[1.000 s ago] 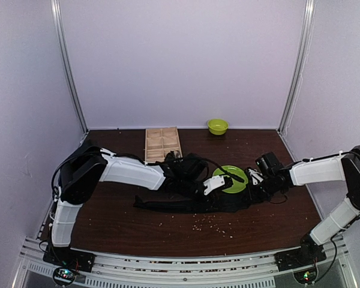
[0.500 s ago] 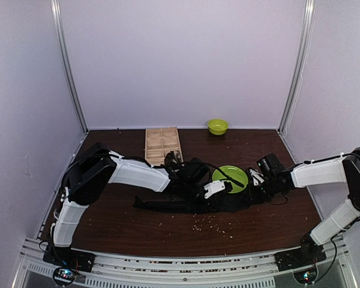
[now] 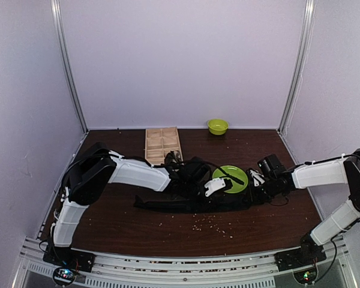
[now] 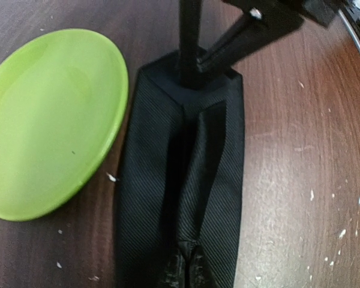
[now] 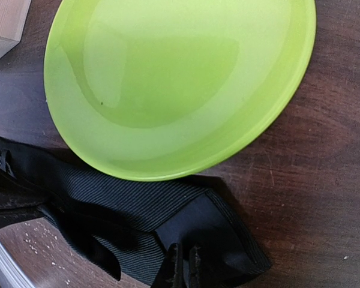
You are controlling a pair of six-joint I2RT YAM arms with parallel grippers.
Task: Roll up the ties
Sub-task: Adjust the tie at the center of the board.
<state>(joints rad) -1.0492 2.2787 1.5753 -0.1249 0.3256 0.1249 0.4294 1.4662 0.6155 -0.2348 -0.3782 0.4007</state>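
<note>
Tie [image 3: 168, 204], black: flat on table [image 3: 120, 231], alongside near rim of green plate [image 5: 168, 90]. Left gripper [image 4: 183, 273] pinched onto its fabric; right gripper [image 5: 183, 264] clamped on folded end. Crumb-strewn tabletop strip toward near edge.

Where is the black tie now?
In the top view the tie lies stretched sideways across the middle of the table, along the near edge of the green plate.

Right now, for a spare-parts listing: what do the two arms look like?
The left arm and right arm have white shells on their links, black joints and thin black cables near the wrists. The right pincer has slim black fingers.
</note>
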